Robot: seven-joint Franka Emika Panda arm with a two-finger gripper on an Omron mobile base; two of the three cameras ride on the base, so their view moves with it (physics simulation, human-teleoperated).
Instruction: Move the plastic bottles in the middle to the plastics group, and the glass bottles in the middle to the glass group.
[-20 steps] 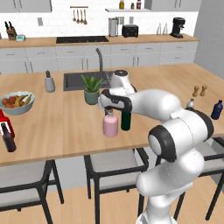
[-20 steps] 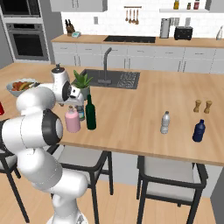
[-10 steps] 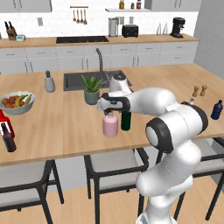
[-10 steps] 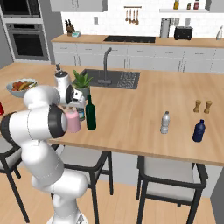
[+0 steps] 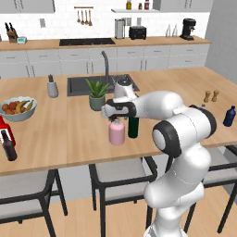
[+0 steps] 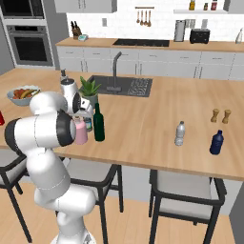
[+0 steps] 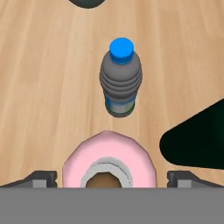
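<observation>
**Hand poised directly over the pink bottle at the island's near edge**

At the far left of the wooden island surface [image 5: 69,134], the left base view shows a bright red bottle [image 5: 4,131] and a slim dark brown bottle [image 5: 8,146] just beside it, with a bowl of fruit [image 5: 17,109] behind them. Toward the middle, the squat pink bottle with a silvery cap [image 5: 116,131] stands near the front edge, and the tall slim dark green wine bottle [image 5: 133,127] stands just to its right. The gripper [image 5: 111,115] hangs right above the pink bottle's cap. The right base view places a small greyish clear bottle [image 6: 179,133] and a squat dark blue bottle [image 6: 216,142] well apart on the right, with two small shakers [image 6: 220,116] behind them.

The hand view looks straight down on the pink bottle's cap and adds what the base views hide behind the arm: a small clear water bottle with a blue cap and blue label band [image 7: 121,78], upright just beyond the pink one. The jaws stand spread, one dark tip on each side of the pink bottle, not touching it.

Compared with half a second ago, the hand has come lower, closer to the cap; the bottles have not moved.
</observation>
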